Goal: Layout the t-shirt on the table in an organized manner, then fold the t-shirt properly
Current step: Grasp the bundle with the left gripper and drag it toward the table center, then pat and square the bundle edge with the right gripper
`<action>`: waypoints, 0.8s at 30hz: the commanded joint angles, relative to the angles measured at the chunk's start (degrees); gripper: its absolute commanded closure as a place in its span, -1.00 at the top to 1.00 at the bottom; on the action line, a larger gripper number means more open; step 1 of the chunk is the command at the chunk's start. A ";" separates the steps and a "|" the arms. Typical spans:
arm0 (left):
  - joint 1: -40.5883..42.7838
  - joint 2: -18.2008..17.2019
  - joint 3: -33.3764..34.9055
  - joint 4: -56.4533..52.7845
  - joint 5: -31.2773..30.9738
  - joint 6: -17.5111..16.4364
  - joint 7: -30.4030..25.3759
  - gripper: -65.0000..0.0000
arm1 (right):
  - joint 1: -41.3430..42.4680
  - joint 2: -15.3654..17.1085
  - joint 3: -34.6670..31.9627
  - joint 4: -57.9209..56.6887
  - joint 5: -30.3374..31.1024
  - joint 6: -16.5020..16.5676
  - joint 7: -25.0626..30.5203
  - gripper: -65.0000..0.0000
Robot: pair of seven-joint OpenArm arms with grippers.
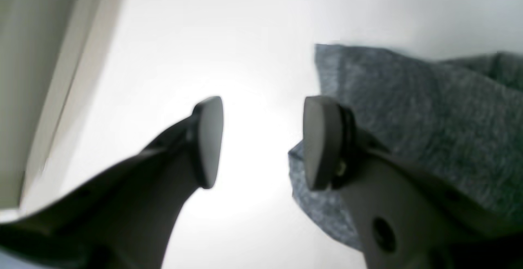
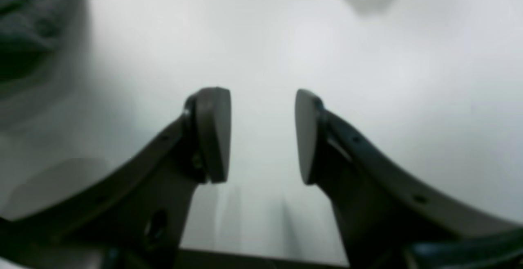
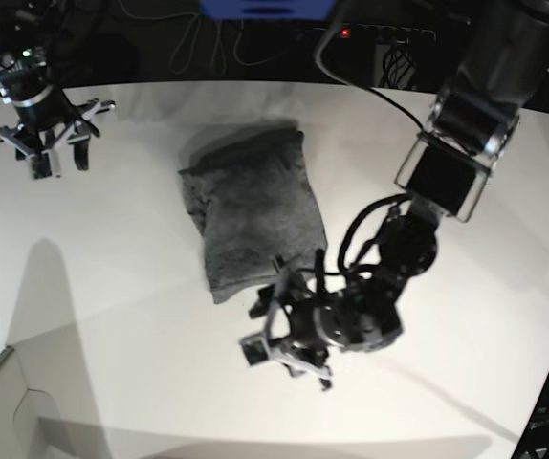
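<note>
I've got the t-shirt [image 3: 253,215] lying folded into a compact grey rectangle near the middle of the table [image 3: 112,287], its long axis running away from me and slightly tilted. On the base view my left gripper [image 3: 273,341] hovers above the shirt's near edge, right by the corner closest to me. Through the left wrist camera I see its fingers [image 1: 210,140] parted with bare white table between them; nothing is pinched. One pad stands just in front of the heather fabric [image 1: 429,117], and I can't say for certain whether it touches the cloth. The shirt edge there looks a little rumpled and raised.

My right gripper [image 3: 47,143] is well apart from the shirt, off at the far corner of the table on the base view's left. From the right wrist camera its fingers [image 2: 212,134] are spread too, empty, with only blurred white surface between them and a dark smudge of the shirt [image 2: 28,19] up in the corner of that view.
</note>
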 commanded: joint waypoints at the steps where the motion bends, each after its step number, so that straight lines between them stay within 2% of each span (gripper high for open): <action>1: -0.10 -0.76 -3.72 2.03 -0.26 0.16 -0.65 -0.06 | -0.05 -0.85 -0.81 1.52 0.66 -0.01 1.27 -0.30; 6: 10.36 -3.93 -26.23 6.96 -0.79 0.16 -0.65 -0.14 | 0.39 -2.61 -6.96 2.57 0.66 -0.01 1.36 -0.97; 10: 17.57 -4.54 -41.61 8.89 -0.79 0.16 -0.65 -0.36 | 1.18 -2.88 -15.75 2.75 0.66 -0.01 1.45 -1.00; 13: 22.93 -4.54 -51.63 8.98 -0.79 0.16 -0.65 -0.42 | 2.76 -3.49 -23.58 2.75 0.66 -0.01 1.36 -1.00; 18: 29.00 -4.98 -59.02 9.15 -0.88 0.16 -0.65 -0.42 | 5.75 -3.49 -32.81 2.31 0.66 -0.01 1.27 -1.00; 24: 35.85 -5.42 -63.76 15.40 -0.88 0.16 -0.65 -0.42 | 6.63 -3.14 -33.86 -2.44 0.66 -0.01 1.54 -1.00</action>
